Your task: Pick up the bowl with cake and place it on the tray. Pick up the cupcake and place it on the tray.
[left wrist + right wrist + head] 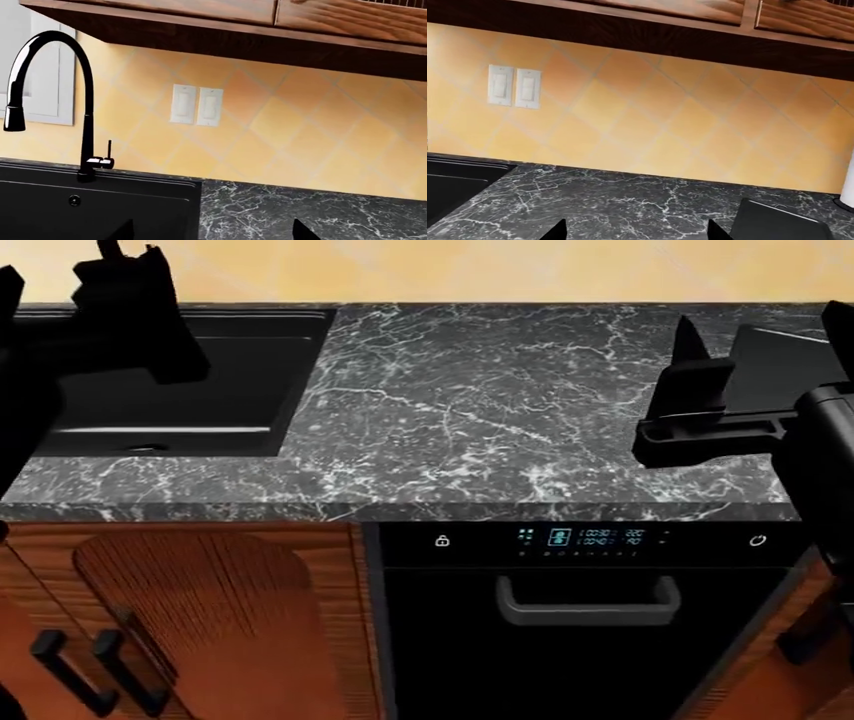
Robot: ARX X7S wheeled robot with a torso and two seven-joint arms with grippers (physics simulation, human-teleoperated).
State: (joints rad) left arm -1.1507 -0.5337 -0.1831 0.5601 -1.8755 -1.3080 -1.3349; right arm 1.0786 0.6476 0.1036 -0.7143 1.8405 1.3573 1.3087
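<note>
The bowl, the cake and the cupcake are out of view in all three views. A corner of the matte black tray (780,224) lies on the marble counter just beyond my right gripper (635,231); in the head view the tray (774,365) shows at the far right, behind that gripper (761,352). The right gripper is open and empty, hovering above the counter. My left gripper (213,232) is open and empty, held over the edge of the black sink (100,210). In the head view the left gripper (74,285) is at the top left.
A black gooseneck faucet (85,100) stands behind the sink (174,380). The dark marble counter (481,400) runs between sink and tray. A white cylindrical object (848,185) stands at the counter's far right. Wooden wall cabinets (267,30) hang above. An oven (587,620) sits below the counter.
</note>
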